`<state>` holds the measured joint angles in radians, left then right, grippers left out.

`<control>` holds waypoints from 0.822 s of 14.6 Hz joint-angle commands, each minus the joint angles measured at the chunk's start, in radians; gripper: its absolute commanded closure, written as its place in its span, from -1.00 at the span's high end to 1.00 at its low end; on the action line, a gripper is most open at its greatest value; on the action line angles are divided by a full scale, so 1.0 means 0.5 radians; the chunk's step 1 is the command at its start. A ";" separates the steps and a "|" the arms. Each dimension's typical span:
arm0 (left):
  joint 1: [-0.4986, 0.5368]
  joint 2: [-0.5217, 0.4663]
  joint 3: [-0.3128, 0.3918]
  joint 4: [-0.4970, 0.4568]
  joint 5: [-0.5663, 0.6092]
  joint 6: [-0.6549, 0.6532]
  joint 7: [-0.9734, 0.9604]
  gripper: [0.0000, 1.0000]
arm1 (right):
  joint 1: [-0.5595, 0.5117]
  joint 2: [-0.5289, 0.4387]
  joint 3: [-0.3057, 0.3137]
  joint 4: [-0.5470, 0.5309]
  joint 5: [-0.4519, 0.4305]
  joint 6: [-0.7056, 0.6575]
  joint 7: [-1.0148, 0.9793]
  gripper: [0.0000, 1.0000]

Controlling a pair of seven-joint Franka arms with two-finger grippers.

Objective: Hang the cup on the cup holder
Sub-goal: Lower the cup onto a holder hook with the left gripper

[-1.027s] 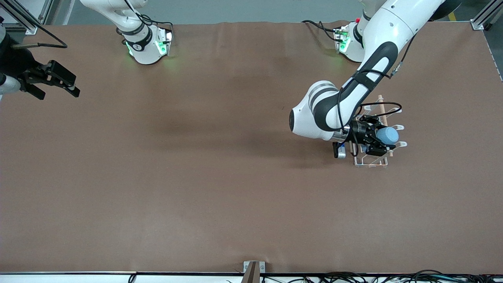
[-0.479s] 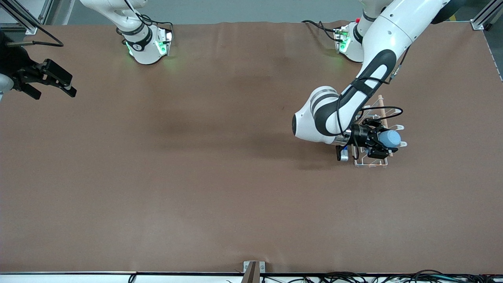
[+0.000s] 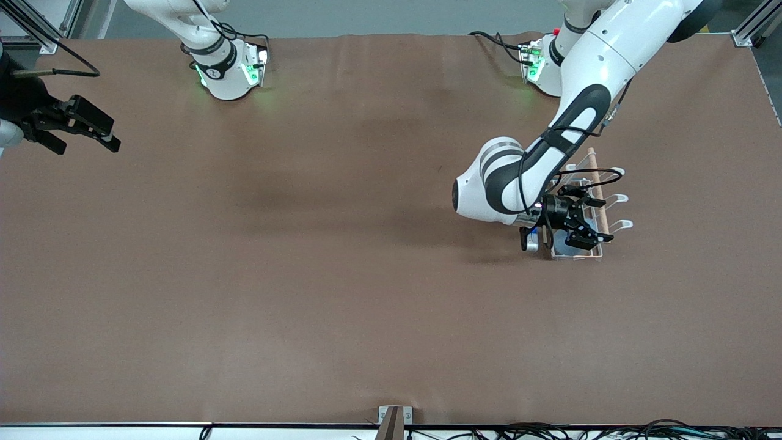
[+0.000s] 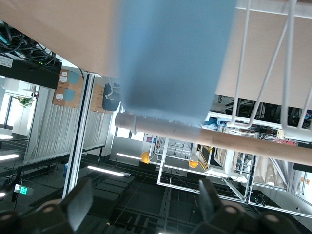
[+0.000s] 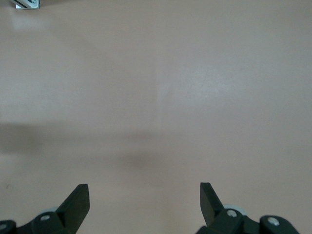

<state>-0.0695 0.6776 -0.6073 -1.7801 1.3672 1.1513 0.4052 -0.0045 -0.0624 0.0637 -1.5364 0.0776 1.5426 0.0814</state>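
The left gripper (image 3: 580,221) hangs over the white wire cup holder (image 3: 611,198), fingers spread, clear of the light-blue cup (image 4: 170,58) against the rack's wooden dowel (image 4: 219,136); the right gripper (image 3: 76,125) waits open over the table (image 3: 305,275)

Both arms white with glossy shells; left arm (image 3: 537,165) carries black joint bands and a black cable; bases glow green; left gripper (image 3: 580,221) and right gripper (image 3: 76,125) black, two-fingered.

Robot lab: aluminium framing (image 3: 750,27), brown-covered table (image 3: 305,275), cable bundles (image 3: 611,431).
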 commanded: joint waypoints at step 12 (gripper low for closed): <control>-0.149 -0.094 -0.153 0.777 -0.846 -0.017 -0.860 1.00 | -0.040 0.048 -0.005 0.057 -0.115 -0.026 0.037 0.99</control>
<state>-0.1364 0.6436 -0.6679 -1.4476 1.0504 1.1512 0.1436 -0.0126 -0.0451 0.0536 -1.5280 0.0331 1.5423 0.0833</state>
